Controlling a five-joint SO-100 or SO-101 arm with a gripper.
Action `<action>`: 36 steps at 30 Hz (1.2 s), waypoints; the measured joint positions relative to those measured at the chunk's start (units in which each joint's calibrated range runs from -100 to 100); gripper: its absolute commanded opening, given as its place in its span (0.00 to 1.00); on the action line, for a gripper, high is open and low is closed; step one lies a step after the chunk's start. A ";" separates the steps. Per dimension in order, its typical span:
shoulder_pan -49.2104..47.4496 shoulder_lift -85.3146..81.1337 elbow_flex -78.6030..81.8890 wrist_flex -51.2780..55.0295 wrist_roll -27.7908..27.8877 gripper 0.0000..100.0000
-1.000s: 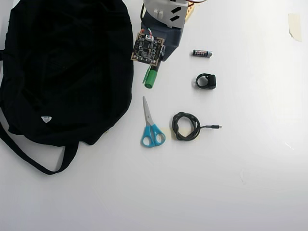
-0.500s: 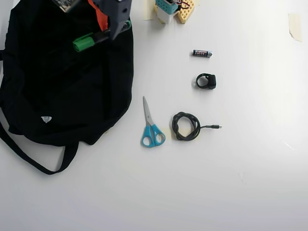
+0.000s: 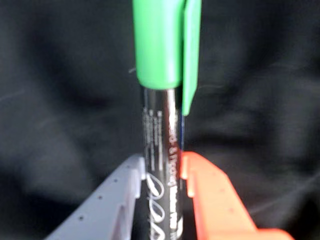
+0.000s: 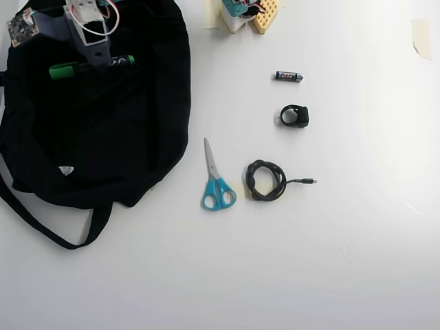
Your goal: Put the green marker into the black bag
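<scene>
- In the wrist view the gripper point(image 3: 162, 175) pinches the green marker point(image 3: 162, 125) by its dark barrel; the grey finger point(image 3: 117, 195) presses on the left side and the orange finger point(image 3: 210, 195) on the right side.
- The barrel has white print, and the green cap with its clip points up in this view, away from the fingers.
- Behind the marker, the whole background of the wrist view is black fabric with soft folds.
- In the overhead view the green marker point(image 4: 65, 69) lies almost horizontal over the upper left part of the black bag point(image 4: 124, 137), with the green cap to the left and the dark barrel to the right.
- The gripper point(image 4: 96, 63) holds it near the middle, and the arm comes in from the top edge.
- The bag has a small white label point(image 4: 65, 170) near its lower edge, and a long strap point(image 4: 48, 230) runs out on the white table point(image 4: 309, 261).
- To the right of the bag, on the table, lie blue-handled scissors point(image 4: 216, 179), a coiled black cable point(image 4: 268, 181), a black ring-shaped clip point(image 4: 295, 115) and a small battery point(image 4: 289, 76), all apart from each other.
</scene>
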 measured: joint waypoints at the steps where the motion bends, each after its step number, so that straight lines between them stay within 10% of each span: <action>1: 1.91 1.83 -0.24 -1.03 -0.15 0.02; 7: 5.95 8.30 -0.08 -3.09 -0.15 0.04; 11: 6.61 8.30 -0.08 -3.09 -0.15 0.23; 21: -1.91 -2.16 -0.16 6.35 -0.15 0.23; 26: -25.86 -19.76 -0.16 10.65 -0.20 0.22; 30: -46.22 -27.15 -0.16 10.73 -0.20 0.02; 36: -55.25 -37.69 7.94 12.11 -0.29 0.02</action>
